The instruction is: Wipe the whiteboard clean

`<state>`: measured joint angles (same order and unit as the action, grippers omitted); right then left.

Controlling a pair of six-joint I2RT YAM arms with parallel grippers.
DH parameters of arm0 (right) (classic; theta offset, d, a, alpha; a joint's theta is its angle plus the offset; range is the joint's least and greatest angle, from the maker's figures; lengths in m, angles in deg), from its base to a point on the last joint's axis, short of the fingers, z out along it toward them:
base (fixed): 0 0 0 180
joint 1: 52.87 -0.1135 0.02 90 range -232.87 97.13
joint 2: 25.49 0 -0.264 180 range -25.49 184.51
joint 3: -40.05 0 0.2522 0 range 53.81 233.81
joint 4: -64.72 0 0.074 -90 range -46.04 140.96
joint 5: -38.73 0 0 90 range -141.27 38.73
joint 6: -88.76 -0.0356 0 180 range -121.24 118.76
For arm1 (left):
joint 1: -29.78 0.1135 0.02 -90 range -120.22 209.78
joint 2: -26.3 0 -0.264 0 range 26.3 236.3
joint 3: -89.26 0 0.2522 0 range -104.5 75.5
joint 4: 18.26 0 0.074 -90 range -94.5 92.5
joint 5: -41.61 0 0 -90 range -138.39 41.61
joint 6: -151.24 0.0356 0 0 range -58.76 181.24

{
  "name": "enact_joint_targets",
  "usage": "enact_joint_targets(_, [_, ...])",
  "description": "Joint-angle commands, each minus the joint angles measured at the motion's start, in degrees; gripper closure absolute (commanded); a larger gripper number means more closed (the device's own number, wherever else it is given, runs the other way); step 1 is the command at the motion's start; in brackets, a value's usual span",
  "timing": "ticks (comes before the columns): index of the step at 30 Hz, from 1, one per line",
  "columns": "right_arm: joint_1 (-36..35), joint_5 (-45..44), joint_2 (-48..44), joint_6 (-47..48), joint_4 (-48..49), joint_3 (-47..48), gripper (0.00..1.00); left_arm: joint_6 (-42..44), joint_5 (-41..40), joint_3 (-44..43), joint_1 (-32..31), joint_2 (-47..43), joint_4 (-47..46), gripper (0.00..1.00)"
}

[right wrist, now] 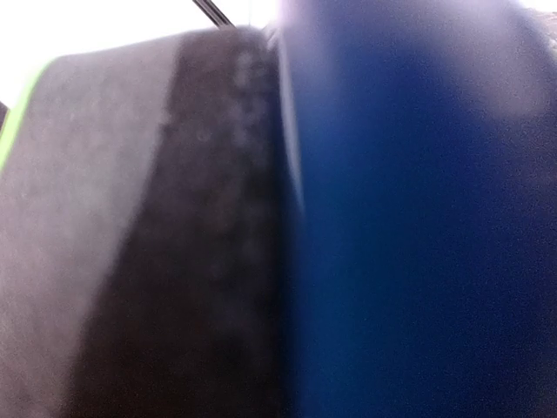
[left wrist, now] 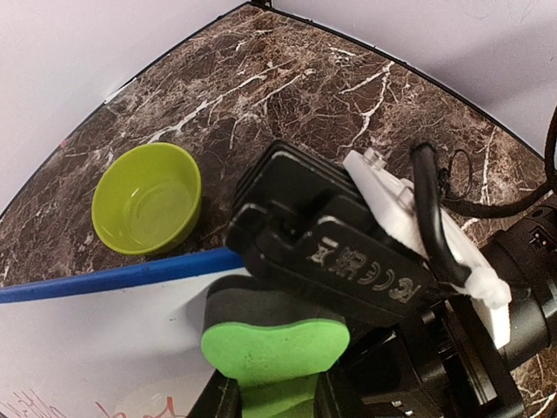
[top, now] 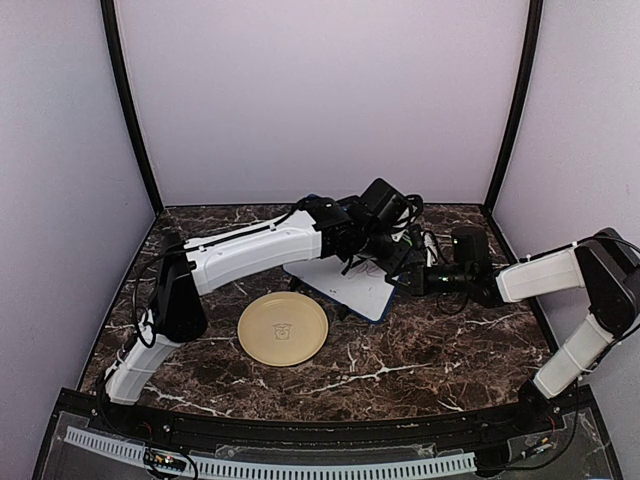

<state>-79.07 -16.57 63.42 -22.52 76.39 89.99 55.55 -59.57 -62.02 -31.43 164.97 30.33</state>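
Observation:
The whiteboard, white with a dark-blue frame, lies at the table's middle with dark scribbles on it. In the left wrist view the whiteboard shows red marks at the bottom. My left gripper is shut on the green and black eraser, which is held up over the board near its far edge. My right gripper is at the board's right corner. The blurred blue frame fills the right wrist view beside a dark shape with a green edge; its fingers are hidden.
A round tan plate lies just in front of the board. A lime-green bowl stands behind the board's far edge. The right gripper's black body is close beside the eraser. Purple walls enclose the marble table.

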Motion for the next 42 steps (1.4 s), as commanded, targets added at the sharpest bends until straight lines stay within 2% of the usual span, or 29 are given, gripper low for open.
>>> enact_joint_targets(1, [-2.9, 0.2, -0.1, 8.3, -2.8, -0.1, 1.0, -2.7, 3.2, 3.0, 0.8, 2.1, -2.4, 1.0])
enact_joint_targets(10, [-2.9, 0.3, -0.2, 8.3, -2.5, -0.1, 1.0, -8.4, -3.2, 17.0, 9.0, -6.1, -5.5, 1.0])
enact_joint_targets(15, [-2.9, 0.3, -0.2, 8.5, -2.7, -0.2, 1.0, -7.7, -5.7, 19.1, 11.7, -8.0, -6.7, 1.0])
enact_joint_targets(19, [-2.9, 0.2, -0.2, 8.5, -2.7, -0.4, 1.0, -6.5, -1.9, 17.2, 11.1, -7.8, -8.8, 1.0])
enact_joint_targets(23, [-2.9, 0.4, -0.1, 8.5, -2.8, -0.2, 1.0, -1.9, 0.9, 11.6, 6.8, -4.8, -9.7, 1.0])
enact_joint_targets(29, [-2.9, 0.4, 0.0, 8.5, -2.7, -0.1, 1.0, -1.2, 4.7, 5.3, 1.1, 0.4, -8.7, 1.0])
enact_joint_targets(35, [-2.9, 0.4, 0.1, 8.4, -2.7, -0.1, 1.0, -3.1, 5.8, 7.3, 0.2, 0.9, -8.6, 1.0])
enact_joint_targets(42, [-2.9, 0.5, 0.4, 8.4, -2.5, -0.2, 1.0, -6.8, 3.1, 20.6, 3.8, -5.7, -12.6, 1.0])
